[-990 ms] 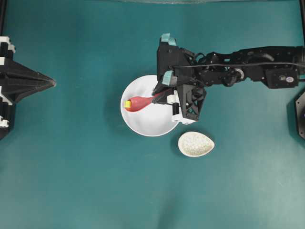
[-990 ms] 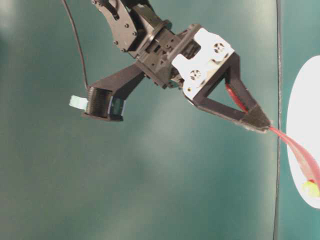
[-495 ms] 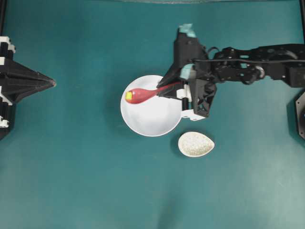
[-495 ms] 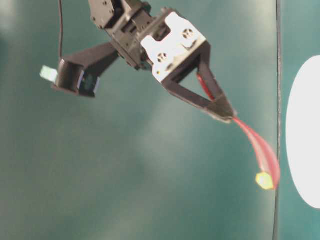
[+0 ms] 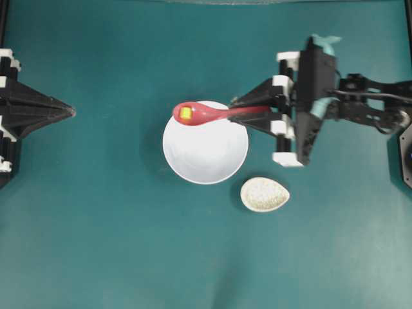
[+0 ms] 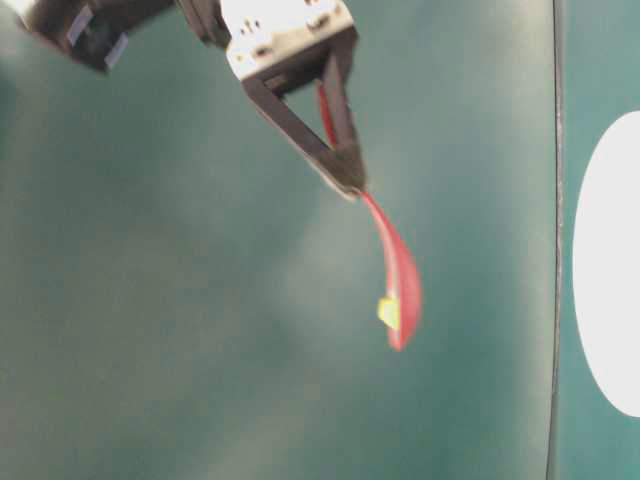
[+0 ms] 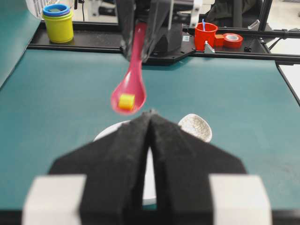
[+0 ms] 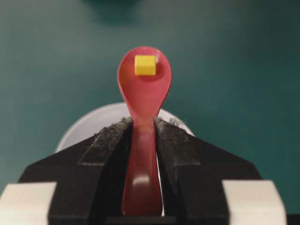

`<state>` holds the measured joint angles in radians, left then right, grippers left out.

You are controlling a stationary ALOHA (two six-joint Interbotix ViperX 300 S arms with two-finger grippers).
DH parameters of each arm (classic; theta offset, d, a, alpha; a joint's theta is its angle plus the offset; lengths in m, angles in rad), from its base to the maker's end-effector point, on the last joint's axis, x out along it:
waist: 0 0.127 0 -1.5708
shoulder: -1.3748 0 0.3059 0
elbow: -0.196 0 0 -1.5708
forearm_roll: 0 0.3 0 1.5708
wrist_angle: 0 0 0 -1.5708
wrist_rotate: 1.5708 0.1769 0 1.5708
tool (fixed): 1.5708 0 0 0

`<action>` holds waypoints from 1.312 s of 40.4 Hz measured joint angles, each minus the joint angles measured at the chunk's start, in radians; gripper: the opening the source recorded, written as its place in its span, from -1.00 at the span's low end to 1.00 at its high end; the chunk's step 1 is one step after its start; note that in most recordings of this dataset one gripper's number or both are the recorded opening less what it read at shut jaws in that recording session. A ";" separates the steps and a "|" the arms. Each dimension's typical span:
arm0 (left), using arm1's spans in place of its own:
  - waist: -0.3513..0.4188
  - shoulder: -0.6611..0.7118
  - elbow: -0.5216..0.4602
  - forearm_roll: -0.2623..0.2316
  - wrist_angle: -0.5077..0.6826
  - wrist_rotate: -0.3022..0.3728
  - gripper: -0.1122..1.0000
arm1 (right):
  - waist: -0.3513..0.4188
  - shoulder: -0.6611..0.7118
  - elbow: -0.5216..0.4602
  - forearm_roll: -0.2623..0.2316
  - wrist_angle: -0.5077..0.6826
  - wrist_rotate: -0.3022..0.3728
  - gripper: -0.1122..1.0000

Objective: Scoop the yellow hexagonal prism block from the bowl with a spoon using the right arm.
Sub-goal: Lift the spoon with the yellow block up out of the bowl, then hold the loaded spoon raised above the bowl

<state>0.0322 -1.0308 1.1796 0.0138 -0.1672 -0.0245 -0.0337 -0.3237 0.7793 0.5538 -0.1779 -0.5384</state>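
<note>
yellow hexagonal prism block [image 8: 145,65] now rides in the spoon [image 8: 143,93], lifted clear above the bowl [image 5: 205,151]; right gripper [image 8: 142,136] clamps the handle, so the scoop looks done. left gripper [image 7: 151,124] pinched closed.

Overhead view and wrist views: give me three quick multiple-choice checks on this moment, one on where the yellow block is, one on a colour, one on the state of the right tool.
1. Where is the yellow block?
A. On the bowl's floor
B. In the spoon's scoop
C. On the speckled dish

2. What colour is the bowl?
A. White
B. Blue
C. Yellow

3. What is the right tool doing?
A. Hanging open and empty
B. Clamped on the bowl's rim
C. Shut on the spoon's handle

Answers: 1 B, the block sits near the tip of the spoon. 2 A, the overhead view shows a plain white round dish. 3 C, the right wrist view shows both fingers pressed against the red handle.
</note>
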 measured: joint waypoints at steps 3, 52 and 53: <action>0.000 0.000 0.002 0.000 0.002 0.000 -0.82 | 0.020 -0.034 0.025 0.000 -0.025 0.002 -0.38; 0.000 -0.012 -0.002 -0.002 -0.008 -0.003 -0.82 | 0.055 -0.115 0.064 0.002 -0.018 0.044 -0.38; 0.000 -0.012 -0.002 -0.002 -0.008 -0.003 -0.82 | 0.055 -0.115 0.064 0.002 -0.011 0.044 -0.38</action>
<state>0.0322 -1.0431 1.1781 0.0123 -0.1749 -0.0276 0.0215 -0.4387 0.8437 0.5553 -0.1887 -0.4939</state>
